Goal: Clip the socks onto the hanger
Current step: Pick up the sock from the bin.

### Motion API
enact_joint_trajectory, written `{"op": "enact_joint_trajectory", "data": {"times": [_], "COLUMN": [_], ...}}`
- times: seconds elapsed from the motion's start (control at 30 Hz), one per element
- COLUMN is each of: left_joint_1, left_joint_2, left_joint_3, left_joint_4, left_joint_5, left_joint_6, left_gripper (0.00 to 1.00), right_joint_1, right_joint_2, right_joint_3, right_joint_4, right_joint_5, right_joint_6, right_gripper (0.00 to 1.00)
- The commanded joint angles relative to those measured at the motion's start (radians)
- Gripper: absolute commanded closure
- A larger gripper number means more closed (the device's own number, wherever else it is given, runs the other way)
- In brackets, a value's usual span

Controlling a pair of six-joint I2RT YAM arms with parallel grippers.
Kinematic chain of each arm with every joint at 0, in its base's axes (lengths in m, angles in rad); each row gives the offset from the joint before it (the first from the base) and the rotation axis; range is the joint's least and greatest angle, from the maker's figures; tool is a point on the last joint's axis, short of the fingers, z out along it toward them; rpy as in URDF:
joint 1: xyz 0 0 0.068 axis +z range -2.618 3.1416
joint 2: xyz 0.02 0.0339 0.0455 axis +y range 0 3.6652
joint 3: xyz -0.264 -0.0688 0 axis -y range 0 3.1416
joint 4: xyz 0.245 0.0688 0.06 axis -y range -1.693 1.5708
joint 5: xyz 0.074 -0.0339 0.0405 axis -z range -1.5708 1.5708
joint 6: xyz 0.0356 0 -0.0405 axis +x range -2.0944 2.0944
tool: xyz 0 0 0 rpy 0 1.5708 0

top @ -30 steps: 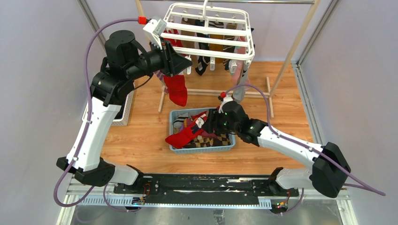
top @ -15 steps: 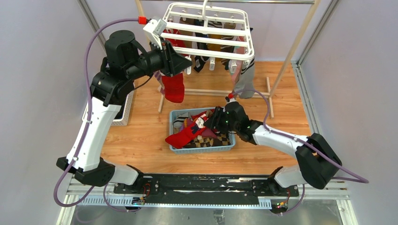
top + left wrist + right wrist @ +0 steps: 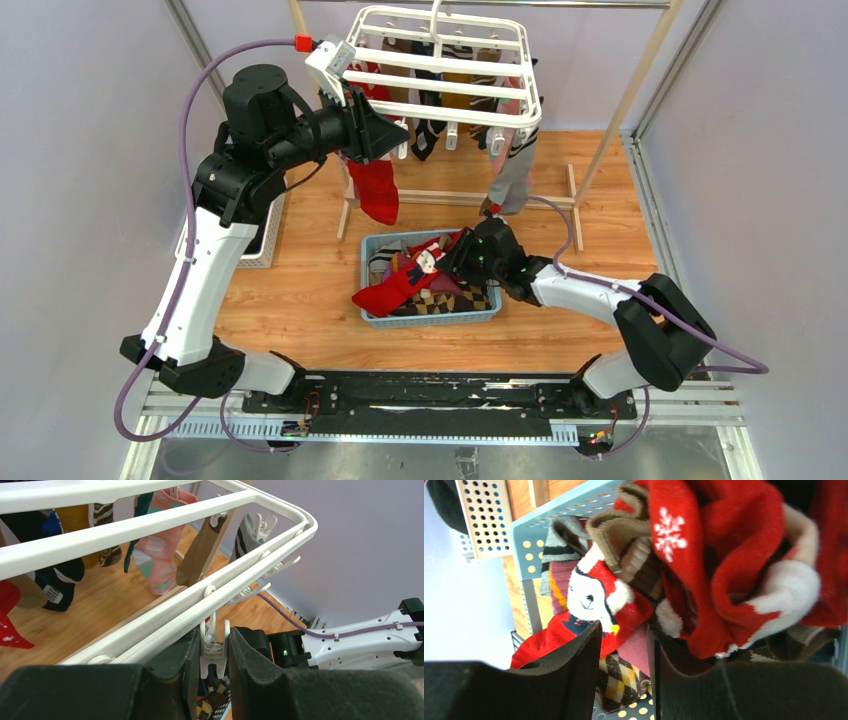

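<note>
The white hanger (image 3: 440, 70) hangs at the back with several socks clipped under it. My left gripper (image 3: 385, 135) is at its near left edge, shut on a white clip (image 3: 214, 650) hanging from the rim (image 3: 150, 520). A red sock (image 3: 378, 190) hangs just below that gripper. My right gripper (image 3: 450, 262) is down in the blue basket (image 3: 375, 318), open, its fingers (image 3: 574, 680) straddling the pile. A red sock with a white animal face (image 3: 594, 595) lies just beyond the fingertips and drapes over the basket's left rim (image 3: 395, 288). A red snowflake sock (image 3: 724, 555) lies to the right of it.
A wooden rail frame (image 3: 640, 70) carries the hanger, its foot bar on the floor behind the basket. A grey striped sock (image 3: 515, 175) hangs at the hanger's right corner. A white perforated tray (image 3: 268, 240) sits at the left. Argyle socks (image 3: 624, 680) line the basket.
The right arm has folded in, its elbow moving left and its gripper a little lower in the basket. The hanging red sock has swung. The left gripper stays on the clip.
</note>
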Motion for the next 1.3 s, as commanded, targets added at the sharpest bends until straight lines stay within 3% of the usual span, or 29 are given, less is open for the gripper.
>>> {"op": "enact_joint_trajectory", "data": {"times": [0.0,0.17,0.4,0.6,0.73,1.03,1.17,1.27], "left_joint_1": [0.003,0.003,0.003,0.003,0.003,0.003,0.003,0.004], "left_joint_2": [-0.026,-0.027,-0.028,-0.03,-0.03,-0.034,-0.034,-0.031], "left_joint_3": [0.014,0.009,0.006,0.013,0.007,0.004,0.003,0.009], "left_joint_4": [-0.027,-0.027,-0.026,-0.029,-0.029,-0.032,-0.034,-0.033], "left_joint_5": [0.037,0.039,0.038,0.037,0.037,0.036,0.036,0.038], "left_joint_6": [0.006,0.005,0.003,0.008,0.006,0.012,0.014,0.011], "left_gripper": [0.94,0.94,0.94,0.94,0.94,0.94,0.94,0.94], "right_joint_1": [-0.01,0.004,0.004,0.004,0.004,0.008,0.025,0.066], "right_joint_2": [0.014,0.015,0.042,0.04,-0.002,-0.171,-0.267,-0.316], "right_joint_3": [0.019,0.014,-0.025,-0.022,-0.032,0.038,0.112,0.213], "right_joint_4": [-0.08,-0.071,0.106,0.116,0.113,0.084,0.076,-0.023], "right_joint_5": [0.065,0.091,0.092,0.094,0.144,0.114,-0.02,-0.069], "right_joint_6": [0.054,0.069,0.092,0.099,0.075,-0.227,-0.431,-0.583], "right_gripper": [0.6,0.57,0.65,0.79,0.97,1.0,1.0,1.0]}}
